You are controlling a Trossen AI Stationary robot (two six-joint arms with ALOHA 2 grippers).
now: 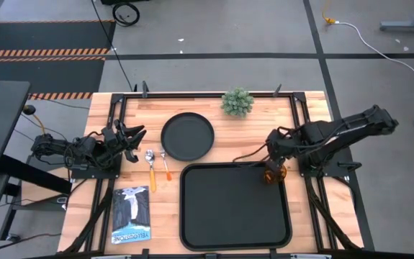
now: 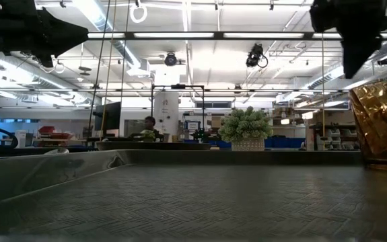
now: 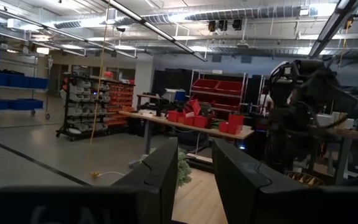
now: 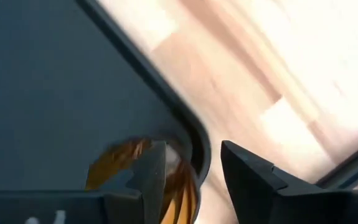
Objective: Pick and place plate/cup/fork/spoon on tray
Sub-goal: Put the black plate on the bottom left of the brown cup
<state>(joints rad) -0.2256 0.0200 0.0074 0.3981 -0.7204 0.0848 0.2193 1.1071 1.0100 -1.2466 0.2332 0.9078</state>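
The amber cup (image 1: 271, 175) stands upright on its base in the far right corner of the black tray (image 1: 228, 216). It also shows in the low view (image 2: 385, 121). My right gripper (image 1: 272, 165) hangs open just above the cup (image 4: 119, 162), fingers pointing down. I see no touch. The round black plate (image 1: 186, 136) lies flat on the table beyond the tray. The spoon (image 1: 150, 162) and the fork (image 1: 165, 164) lie side by side on the wood, left of the tray. My left gripper (image 1: 132, 138) is open and empty near the table's left edge.
A green potted plant (image 1: 237, 102) stands at the far edge. A printed booklet (image 1: 131, 214) lies at the near left. The tray's floor (image 2: 200, 202) is bare apart from the cup.
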